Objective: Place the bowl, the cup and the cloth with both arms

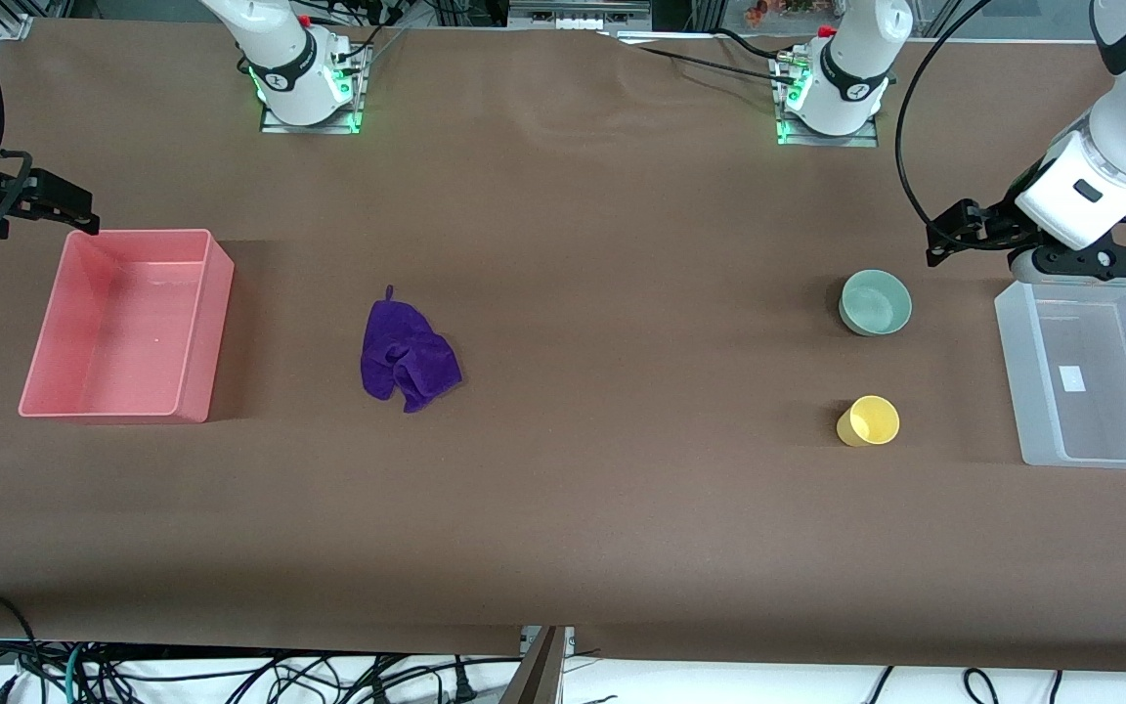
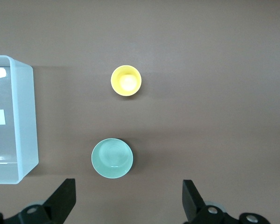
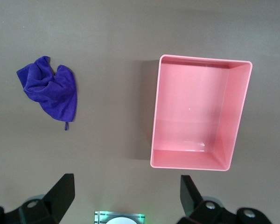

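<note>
Nothing's grabbed yet: the left gripper (image 2: 126, 205) hangs with fingers spread wide by the clear bin (image 1: 1096, 376), closest to the bowl (image 1: 875, 302) with the cup (image 1: 868, 420) nearer the camera, while the right gripper (image 3: 123, 203), fingers apart too, sits by the pink bin (image 1: 123, 323), the cloth (image 1: 407, 357) mid-counter.

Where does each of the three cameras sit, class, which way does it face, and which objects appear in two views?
Front view: high across the table, facing both arm bases; shows the left gripper and right gripper.
Left wrist view: looks down on the bowl, cup and clear bin; its own open fingers show.
Right wrist view: looks down on the cloth and pink bin; open fingers show.
Shared: each wrist view's objects also appear in the front view.
</note>
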